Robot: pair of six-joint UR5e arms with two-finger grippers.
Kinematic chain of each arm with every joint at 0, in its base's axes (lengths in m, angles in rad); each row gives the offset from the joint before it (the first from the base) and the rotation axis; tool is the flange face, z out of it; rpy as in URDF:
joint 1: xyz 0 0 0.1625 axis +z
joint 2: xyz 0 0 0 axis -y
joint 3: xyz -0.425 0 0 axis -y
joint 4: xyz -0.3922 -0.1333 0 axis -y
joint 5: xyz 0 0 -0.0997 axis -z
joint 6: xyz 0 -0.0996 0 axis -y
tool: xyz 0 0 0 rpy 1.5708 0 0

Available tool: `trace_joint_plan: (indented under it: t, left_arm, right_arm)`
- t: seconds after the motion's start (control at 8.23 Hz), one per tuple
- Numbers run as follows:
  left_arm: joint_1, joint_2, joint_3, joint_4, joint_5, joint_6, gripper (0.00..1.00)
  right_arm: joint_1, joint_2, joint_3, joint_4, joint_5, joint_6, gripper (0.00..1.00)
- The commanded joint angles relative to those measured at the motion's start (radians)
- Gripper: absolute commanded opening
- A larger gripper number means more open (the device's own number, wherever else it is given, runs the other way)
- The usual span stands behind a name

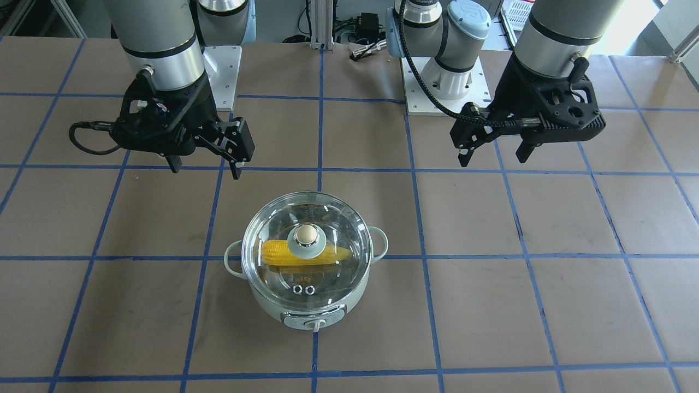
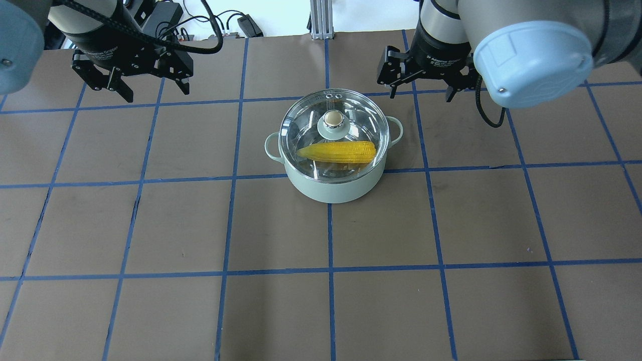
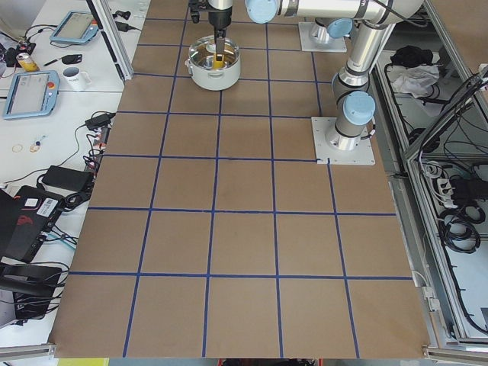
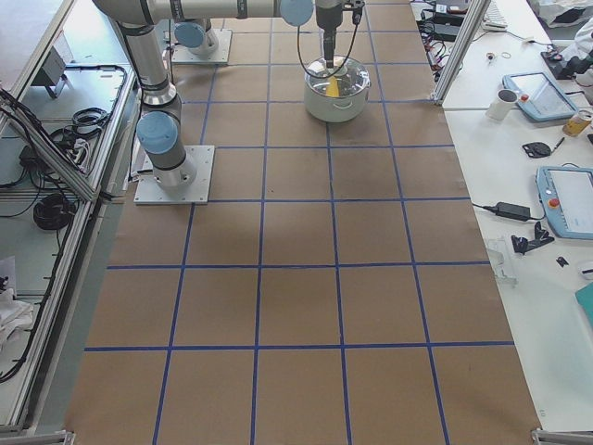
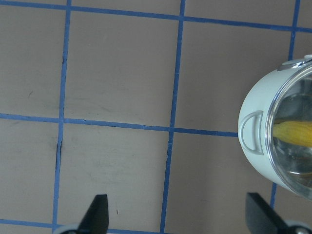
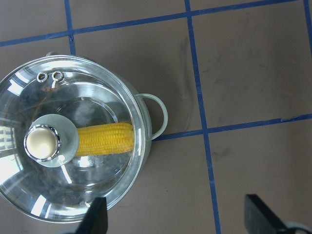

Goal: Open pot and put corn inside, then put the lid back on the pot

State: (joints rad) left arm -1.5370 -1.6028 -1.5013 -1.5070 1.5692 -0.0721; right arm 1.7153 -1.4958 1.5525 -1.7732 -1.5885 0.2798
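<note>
Closest to the front-facing camera, a front control panel [image 1: 314, 318] is facing the operators' edge of the brown paper-covered counter [image 1: 546, 305]. It belongs to the round pale mint-green electric cooking pot [image 2: 331, 191], which is standing out in the middle of the counter, well in from every edge and corner. A round clear glass lid [image 1: 322, 218] is sitting on the pot's rim and closing it. A bright yellow ear of corn [image 2: 338, 151] is lying inside beneath the glass, so the task is looking complete.

Nearer the robot-side edge, the left gripper [image 1: 494, 158] and the right gripper [image 1: 205, 169] are hanging above the counter on either side of the pot, well apart from it. Each is holding its fingers spread wide and carrying nothing.

Should the lid need lifting, its glass is probably going to be fragile and slick, so the beige knob [image 1: 306, 234] at its centre is looking like the one sound place to pinch. The corn is appearing light, stiff and apt to roll, so gripping across its thick middle would suit. The pot is probably weighing enough to stay put.
</note>
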Motion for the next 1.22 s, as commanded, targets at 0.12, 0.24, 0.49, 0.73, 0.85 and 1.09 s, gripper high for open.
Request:
trace_joint_plan:
  t: [0.12,0.24,0.49,0.73,0.85,1.09]
  left_arm:
    - [0.0,0.006,0.0,-0.001,0.005,0.0,1.0]
    - [0.0,0.004,0.0,-0.002,0.005,0.002,1.0]
    - [0.0,0.001,0.0,-0.002,0.005,0.0,1.0]
    - [0.0,0.0,0.001,-0.001,0.005,0.0,1.0]
    - [0.0,0.0,0.001,-0.001,0.003,0.002,1.0]
    - [0.0,-0.005,0.001,-0.001,0.006,0.0,1.0]
  right_arm:
    - [-0.011,-0.032,0.004,0.018,-0.002,-0.031,1.0]
    - [-0.014,-0.035,0.001,0.076,-0.016,-0.048,1.0]
    - [-0.016,-0.041,0.001,0.087,-0.016,-0.064,1.0]
    - [-0.016,-0.041,0.003,0.089,-0.011,-0.065,1.0]
    - [-0.016,-0.041,0.001,0.087,-0.01,-0.065,1.0]
    - [-0.016,-0.041,0.003,0.087,-0.008,-0.064,1.0]
